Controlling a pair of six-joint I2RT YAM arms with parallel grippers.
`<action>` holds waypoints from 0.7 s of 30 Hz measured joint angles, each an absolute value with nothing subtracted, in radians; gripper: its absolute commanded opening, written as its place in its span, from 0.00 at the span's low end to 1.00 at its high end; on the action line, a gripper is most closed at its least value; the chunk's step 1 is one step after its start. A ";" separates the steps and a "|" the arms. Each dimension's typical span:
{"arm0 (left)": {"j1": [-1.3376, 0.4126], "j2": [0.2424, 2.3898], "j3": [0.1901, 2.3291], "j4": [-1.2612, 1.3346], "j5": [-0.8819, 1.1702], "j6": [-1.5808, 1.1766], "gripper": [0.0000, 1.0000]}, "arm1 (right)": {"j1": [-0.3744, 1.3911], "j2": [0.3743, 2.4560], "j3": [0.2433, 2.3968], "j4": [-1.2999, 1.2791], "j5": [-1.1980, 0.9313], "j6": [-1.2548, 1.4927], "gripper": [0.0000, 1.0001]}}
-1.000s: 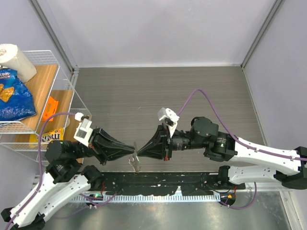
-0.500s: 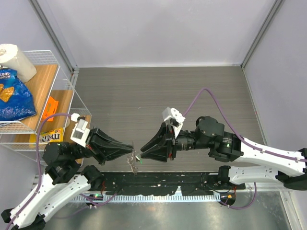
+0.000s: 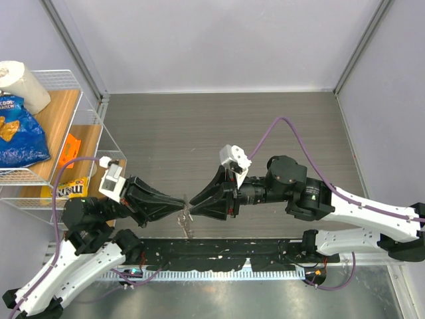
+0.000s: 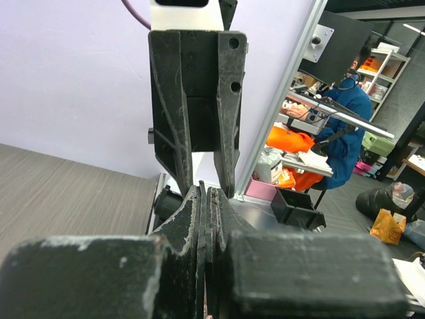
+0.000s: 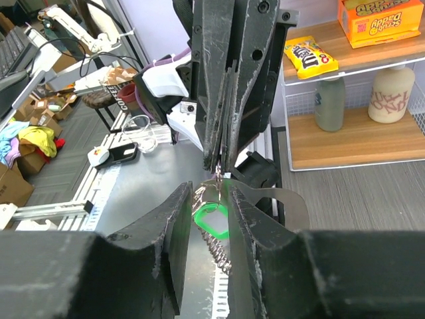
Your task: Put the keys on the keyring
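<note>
- Keyring, a thin silver metal ring (image 5: 218,174), is held in the air between your two arms, over the near edge of the broad grey wood-grain table (image 3: 199,126).
- Off the table's left edge stands a white wire shelf rack (image 3: 89,109), well apart from the work. It holds a blue chip bag (image 3: 16,133), a white paper roll (image 3: 20,83) and a yellow candy packet (image 3: 70,189).
- Your left gripper (image 3: 182,208) is pinched tight on the keyring.
- Your right gripper (image 3: 192,204) meets it tip to tip with its jaws apart. Together they hide the ring from above.
- A green plastic-headed key (image 5: 211,219) dangles under the ring, in the gap between the right fingers. You cannot tell whether they touch it.
- A short silver chain (image 5: 219,256) hangs lowest.
</note>
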State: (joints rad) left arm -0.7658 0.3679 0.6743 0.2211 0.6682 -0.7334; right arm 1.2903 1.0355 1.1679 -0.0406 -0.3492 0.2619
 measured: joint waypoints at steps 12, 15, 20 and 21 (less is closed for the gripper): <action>-0.766 0.368 0.670 0.262 0.662 -0.748 0.00 | 1.290 1.050 1.168 -0.048 -0.361 0.260 0.29; -0.766 0.368 0.666 0.274 0.662 -0.751 0.00 | 1.290 1.052 1.168 -0.047 -0.366 0.260 0.28; -0.766 0.371 0.663 0.282 0.662 -0.753 0.00 | 1.290 1.066 1.168 -0.036 -0.370 0.261 0.27; -0.766 0.371 0.663 0.284 0.662 -0.753 0.00 | 1.290 1.068 1.168 -0.033 -0.370 0.261 0.26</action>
